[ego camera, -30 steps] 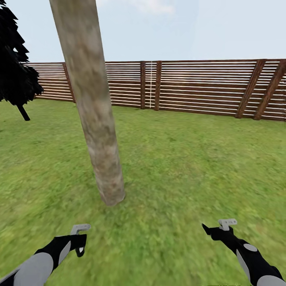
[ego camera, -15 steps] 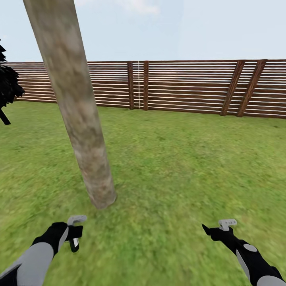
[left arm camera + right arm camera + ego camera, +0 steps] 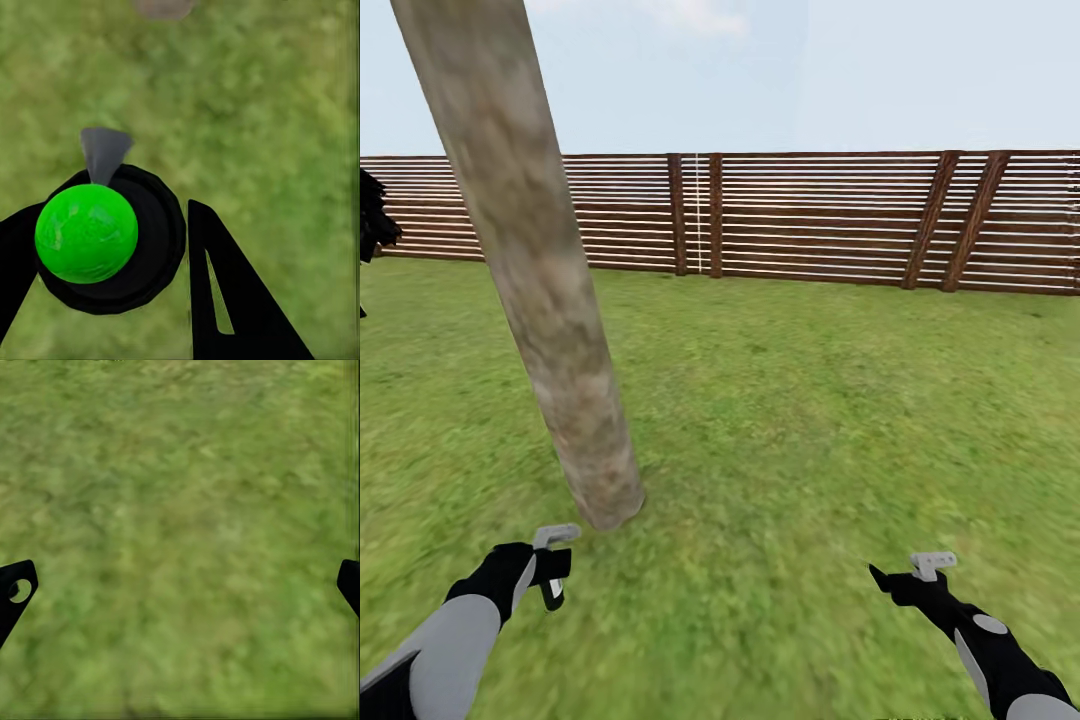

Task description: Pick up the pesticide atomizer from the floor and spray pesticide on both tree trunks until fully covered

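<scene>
Holding pesticide atomizer (image 3: 112,247) clamped in left gripper (image 3: 550,583), low beside 1 tree trunk (image 3: 550,330), probably to spray it; right gripper (image 3: 900,578) apart, empty.

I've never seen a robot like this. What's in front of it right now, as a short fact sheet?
Place: lawn ringed by a slatted wooden fence
Nearest thing: thick mottled tree trunk, leaning in the head view
Left gripper: shut on a dark object with a green round top, close to the trunk's base
Right gripper: open, empty, above grass
</scene>
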### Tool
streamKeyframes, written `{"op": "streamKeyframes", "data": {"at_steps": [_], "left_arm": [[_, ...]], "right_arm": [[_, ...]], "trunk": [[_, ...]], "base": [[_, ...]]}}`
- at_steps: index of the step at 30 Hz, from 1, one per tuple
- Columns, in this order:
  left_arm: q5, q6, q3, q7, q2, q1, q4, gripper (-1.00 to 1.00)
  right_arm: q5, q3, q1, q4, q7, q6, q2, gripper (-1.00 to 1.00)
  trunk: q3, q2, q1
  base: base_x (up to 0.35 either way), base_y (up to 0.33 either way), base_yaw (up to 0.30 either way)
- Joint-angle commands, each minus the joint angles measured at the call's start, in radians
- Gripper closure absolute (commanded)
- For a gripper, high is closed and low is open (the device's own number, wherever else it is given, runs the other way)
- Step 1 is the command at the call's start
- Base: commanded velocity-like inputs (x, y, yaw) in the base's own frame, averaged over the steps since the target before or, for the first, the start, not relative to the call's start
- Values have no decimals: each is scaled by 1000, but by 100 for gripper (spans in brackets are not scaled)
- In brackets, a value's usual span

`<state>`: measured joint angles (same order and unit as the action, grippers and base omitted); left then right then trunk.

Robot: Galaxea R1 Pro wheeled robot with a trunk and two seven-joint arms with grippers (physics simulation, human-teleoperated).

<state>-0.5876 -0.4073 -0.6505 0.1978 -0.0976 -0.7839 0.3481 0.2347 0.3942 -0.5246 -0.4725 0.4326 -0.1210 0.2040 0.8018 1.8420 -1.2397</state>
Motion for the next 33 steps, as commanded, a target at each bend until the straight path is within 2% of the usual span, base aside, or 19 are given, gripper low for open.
{"op": "streamKeyframes", "data": {"at_steps": [1, 15, 20, 29, 33], "left_arm": [[0, -2, 1, 0, -2, 0, 0, 100], [-3, -4, 2, -1, -7, 2, -10, 100], [-2, -3, 0, 0, -6, 24, -17, 100], [-2, -5, 3, 1, -8, 32, -10, 100], [-1, -7, 0, 0, -11, 31, -3, 100]], "right_arm": [[0, 0, 0, 0, 0, 0, 0, -100], [0, 0, 0, 0, 0, 1, 0, -100], [0, 0, 0, 0, 0, 1, 0, -100], [0, 0, 0, 0, 0, 1, 0, -100], [0, 0, 0, 0, 0, 1, 0, -100]], "trunk": [[0, 0, 0], [0, 0, 0], [0, 0, 0], [0, 0, 0], [13, 28, -15]], "base": [[204, 131, -191], [114, 81, -13], [6, 4, 0], [90, 20, 0], [2, 1, 0]]}}
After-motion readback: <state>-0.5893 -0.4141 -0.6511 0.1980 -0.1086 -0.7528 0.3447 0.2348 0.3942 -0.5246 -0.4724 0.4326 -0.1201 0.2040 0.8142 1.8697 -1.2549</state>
